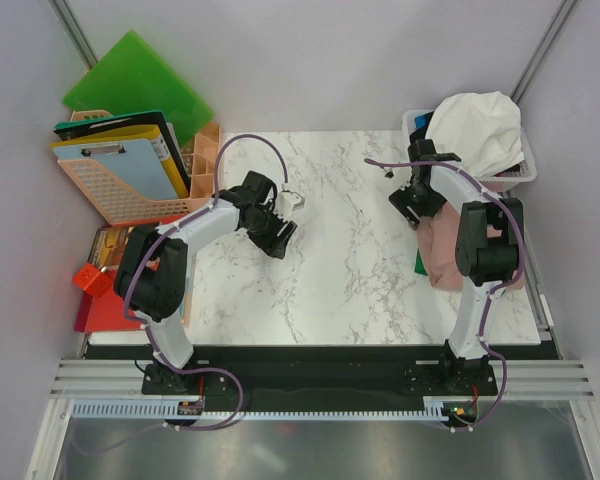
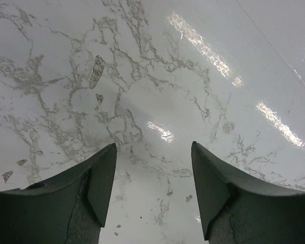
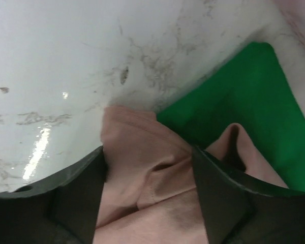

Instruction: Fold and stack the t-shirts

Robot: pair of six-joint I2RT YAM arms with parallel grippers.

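Table: white marble-look top (image 1: 350,270) with grey veins; it is glossy, with streaks of glare in the left wrist view.
Room: pale grey walls (image 1: 310,60) at 9, 12 and 3 o'clock, with a slanting metal post (image 1: 75,35) in each far corner.
Near edge: black base strip (image 1: 320,355) and aluminium rails (image 1: 300,380) at 6 o'clock.
Left gripper (image 2: 152,152): over bare marble at about 9 o'clock from the table's centre, jaws set wide with nothing between them.
Right gripper (image 3: 150,152): low at the table's 3 o'clock side, jaws wide, with a pink fold lying between them.
Pink shirt (image 3: 132,142): crumpled at the 3 o'clock edge, under the right arm.
Green shirt (image 3: 244,101): flat beneath the pink one, showing at its 9 o'clock side in the top view.
White shirt (image 1: 485,125): heaped in the basket (image 1: 525,172) at the 1 o'clock corner.
Off-table, 9–11 o'clock: a peach rack (image 1: 130,195) holds a clipboard (image 1: 120,165); a green folder (image 1: 135,80) leans on the wall.
Off-table, 8 o'clock: red folder (image 1: 100,315).
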